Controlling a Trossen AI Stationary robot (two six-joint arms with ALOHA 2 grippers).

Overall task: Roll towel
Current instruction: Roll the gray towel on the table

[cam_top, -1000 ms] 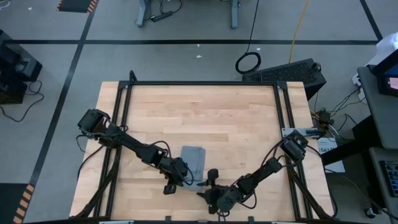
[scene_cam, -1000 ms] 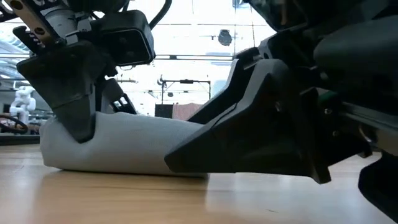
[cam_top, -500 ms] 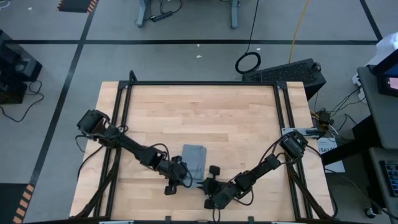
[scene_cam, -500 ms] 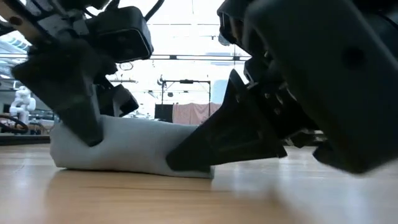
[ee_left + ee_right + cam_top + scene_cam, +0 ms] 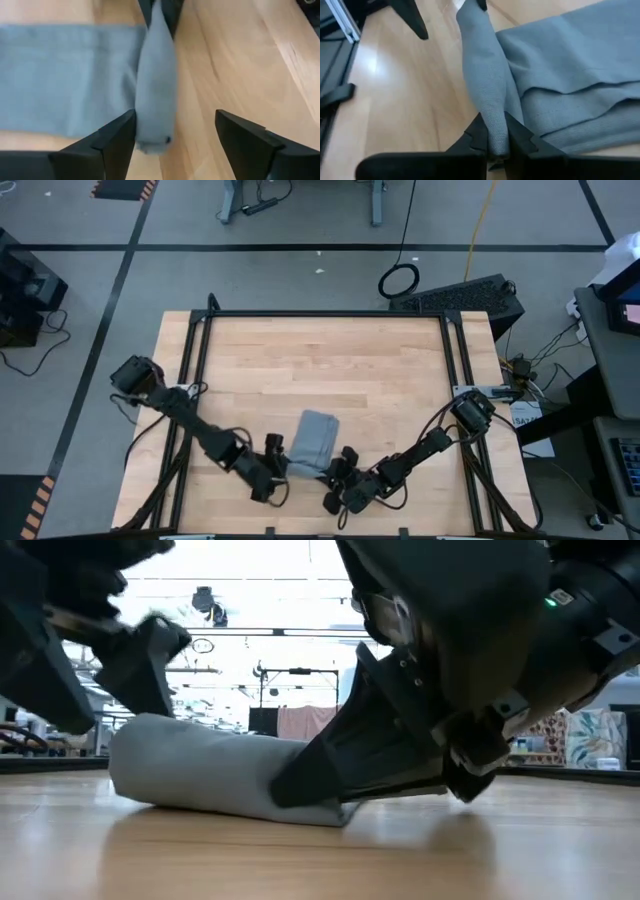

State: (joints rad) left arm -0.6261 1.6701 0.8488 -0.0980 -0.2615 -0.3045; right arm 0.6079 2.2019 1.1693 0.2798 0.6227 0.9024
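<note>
The grey-blue towel [image 5: 313, 438] lies flat on the wooden table [image 5: 330, 370] near its front edge. The towel's near edge is rolled up into a raised ridge [image 5: 482, 65]. My right gripper [image 5: 322, 473] is shut on the ridge's right end. My left gripper [image 5: 272, 468] stands open at the ridge's left end [image 5: 152, 130], one finger [image 5: 117, 137] close beside the ridge, the other [image 5: 245, 140] well clear over bare wood. In the low view the towel [image 5: 200, 775] rests on the table with the right gripper [image 5: 300, 785] at its near end. My right gripper pinches the right end of the rolled-up ridge [image 5: 492, 127] between its two fingers, several layers of cloth. The fingers come low from the table's right and lie along the ridge. The ridge stands up from the fingers, and the rest of the towel [image 5: 580, 60] lies on the table.
A black frame rail [image 5: 325, 313] runs round the tabletop. Bare wood [image 5: 330, 370] stretches behind the towel toward the far edge. The table's front edge lies just in front of both grippers.
My left gripper has opened, let go of the towel's left end and risen a little. My right gripper has shut on the ridge's right end. The towel has turned a little on the table.
</note>
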